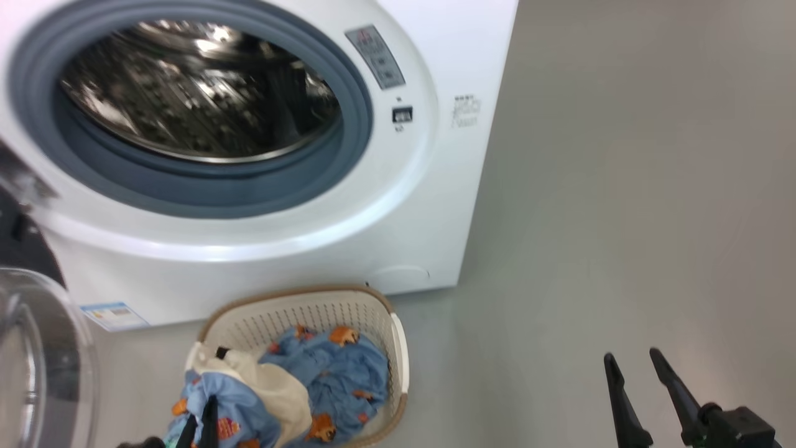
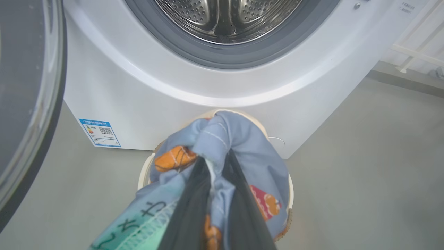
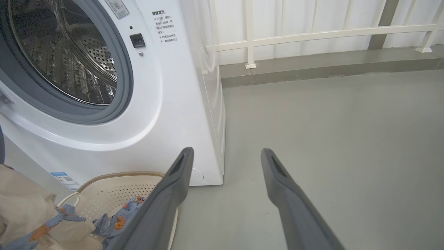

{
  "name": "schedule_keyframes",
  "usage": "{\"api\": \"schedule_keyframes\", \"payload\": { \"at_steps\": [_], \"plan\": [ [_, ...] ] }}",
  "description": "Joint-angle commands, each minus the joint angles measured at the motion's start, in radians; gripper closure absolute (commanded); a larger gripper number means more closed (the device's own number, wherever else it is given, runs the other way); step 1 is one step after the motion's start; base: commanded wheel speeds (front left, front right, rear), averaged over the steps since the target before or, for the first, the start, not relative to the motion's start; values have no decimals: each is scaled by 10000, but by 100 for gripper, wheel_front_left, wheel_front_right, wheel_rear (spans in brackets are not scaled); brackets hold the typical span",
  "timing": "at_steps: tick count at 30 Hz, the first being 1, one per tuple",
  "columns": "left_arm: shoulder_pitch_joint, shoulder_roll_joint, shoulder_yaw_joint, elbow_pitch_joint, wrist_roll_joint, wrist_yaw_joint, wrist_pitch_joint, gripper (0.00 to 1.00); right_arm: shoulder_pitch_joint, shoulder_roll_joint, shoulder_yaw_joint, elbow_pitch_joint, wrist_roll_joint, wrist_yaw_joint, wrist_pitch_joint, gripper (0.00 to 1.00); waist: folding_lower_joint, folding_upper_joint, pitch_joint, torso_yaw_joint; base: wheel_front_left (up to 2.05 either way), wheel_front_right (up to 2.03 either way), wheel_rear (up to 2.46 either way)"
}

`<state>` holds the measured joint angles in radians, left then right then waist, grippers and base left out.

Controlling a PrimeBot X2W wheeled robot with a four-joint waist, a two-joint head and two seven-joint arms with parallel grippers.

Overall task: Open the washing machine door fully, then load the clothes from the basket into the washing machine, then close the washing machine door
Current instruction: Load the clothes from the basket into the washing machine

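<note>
The washing machine door (image 1: 37, 361) stands swung wide at the left side of the washing machine (image 1: 398, 205), so the loading step is in hand. The left gripper (image 2: 216, 163) is clenched on a bunched fold of the clothes (image 1: 336, 373) and holds it above the near rim of the basket (image 1: 373, 311). The rest of the blue bundle lies inside the basket. The basket sits on the floor (image 1: 622, 218), close against the foot of the machine's front, below the opening. The right gripper (image 3: 227, 152) is spread wide and empty over bare floor, well apart from the basket.

The next move likely calls for lifting the fold up and forward over the grey-blue gasket (image 1: 205, 193) into the steel drum (image 1: 199, 93). The fold should be let go deep inside. The trailing cloth could snag the rim and drag the light basket.
</note>
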<state>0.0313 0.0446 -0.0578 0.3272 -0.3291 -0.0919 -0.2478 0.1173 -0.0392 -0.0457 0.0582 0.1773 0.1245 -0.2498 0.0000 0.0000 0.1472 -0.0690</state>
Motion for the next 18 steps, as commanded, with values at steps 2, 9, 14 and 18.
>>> {"api": "schedule_keyframes", "payload": {
  "at_steps": [2, 9, 14, 18],
  "plan": [
    [375, 61, 215, -838, 9, 114, -139, 100, 210, -126, 178, -251, -88, 62, -120, 0, 0, 0, -1269, 562, 0, 0, 0],
    [1243, 59, -41, -2521, 183, 467, -139, 100, 437, -139, 88, -411, -81, 62, -120, 0, 0, 0, -1588, 534, 0, 0, 0],
    [1541, 58, -93, -3083, 283, 663, -139, 100, 560, -165, 30, -451, -115, 62, -120, 0, 0, 0, -1730, 544, 0, 0, 0],
    [1794, 58, -58, -3356, 310, 827, -139, 100, 742, -216, -53, -470, -168, 62, -120, 0, 0, 0, -1911, 582, 0, 0, 0]
  ]
}}
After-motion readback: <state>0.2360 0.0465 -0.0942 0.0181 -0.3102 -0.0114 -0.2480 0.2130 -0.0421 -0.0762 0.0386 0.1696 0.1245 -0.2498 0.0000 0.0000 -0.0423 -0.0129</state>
